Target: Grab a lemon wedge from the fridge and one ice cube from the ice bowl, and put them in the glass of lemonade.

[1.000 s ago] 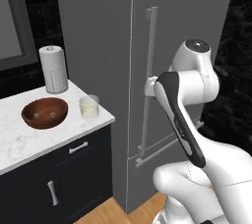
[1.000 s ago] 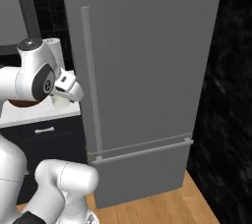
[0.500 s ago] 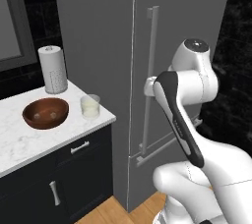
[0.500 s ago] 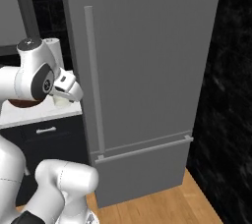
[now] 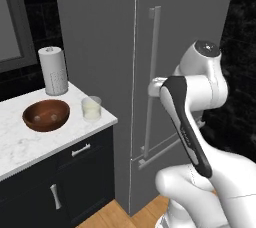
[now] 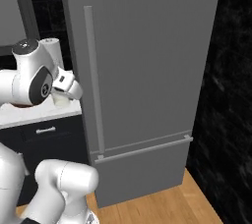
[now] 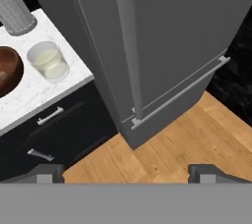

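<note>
Fridge (image 5: 100, 47) shut, door flush, so lemon wedge presumably behind it and not to be seen yet. Long vertical bar handle (image 5: 151, 77) standing proud of the door, clearly the first thing to seize. Gripper (image 7: 125, 171) raised in front of the door, fingers spread wide with nothing between them, tips parted at 7 and 5 o'clock in the hand view and pointed down toward door foot and wood floor (image 7: 162, 144); likely posed so for a reach at the bar. Seen in the left base view, ice bowl (image 5: 46, 115) at 9 o'clock on the marble counter (image 5: 30, 144), a pale cube or two inside, glass of lemonade (image 5: 91, 108) just beside it toward the fridge, paper-towel roll (image 5: 53, 70) behind both at 10 o'clock. Glass set near the counter's corner, close to the fridge side wall, handy for a drop yet easy to clip with an elbow. Open floor at 5 o'clock of the fridge in the right base view, dark wall (image 6: 231, 95) at 3 o'clock; room enough, by the look of it, for a door swing, though robot base close in front may need to give way.
</note>
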You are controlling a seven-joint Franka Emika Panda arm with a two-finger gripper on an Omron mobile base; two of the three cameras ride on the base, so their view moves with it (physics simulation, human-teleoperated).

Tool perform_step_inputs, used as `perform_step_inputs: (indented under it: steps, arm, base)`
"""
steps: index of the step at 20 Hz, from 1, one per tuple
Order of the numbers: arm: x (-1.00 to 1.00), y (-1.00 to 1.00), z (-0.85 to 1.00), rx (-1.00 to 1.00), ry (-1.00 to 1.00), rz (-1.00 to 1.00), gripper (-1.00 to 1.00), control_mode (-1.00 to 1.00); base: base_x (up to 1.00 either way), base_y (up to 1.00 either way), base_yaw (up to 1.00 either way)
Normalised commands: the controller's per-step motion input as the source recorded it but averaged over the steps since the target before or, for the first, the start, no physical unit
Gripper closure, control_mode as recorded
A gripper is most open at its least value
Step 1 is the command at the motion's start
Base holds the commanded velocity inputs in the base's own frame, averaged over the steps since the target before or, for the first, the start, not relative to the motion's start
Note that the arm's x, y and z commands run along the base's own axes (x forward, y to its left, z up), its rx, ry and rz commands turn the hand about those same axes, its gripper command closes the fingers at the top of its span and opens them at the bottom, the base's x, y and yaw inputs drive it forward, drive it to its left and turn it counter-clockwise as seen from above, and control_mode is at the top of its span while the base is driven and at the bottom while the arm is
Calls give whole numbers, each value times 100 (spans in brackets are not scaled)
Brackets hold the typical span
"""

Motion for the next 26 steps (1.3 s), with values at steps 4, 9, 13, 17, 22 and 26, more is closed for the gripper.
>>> perform_step_inputs:
  steps: [4, 9, 13, 17, 22, 26]
  arm:
    - [39, 0, 28, -7, -4, 8, -100, -100]
    - [96, 15, 4, -7, -3, 5, -100, -100]
    - [100, -9, 0, -5, 11, 7, -100, -100]
    - [96, -32, 0, -1, 10, 19, -100, -100]
    - [75, -55, -17, 1, 0, 27, -100, -100]
    - [74, -7, -34, 2, -1, 29, -100, -100]
  base:
    - [0, 0, 0]
    - [0, 0, 0]
    - [0, 0, 0]
    - [0, 0, 0]
    - [0, 0, 0]
    - [0, 0, 0]
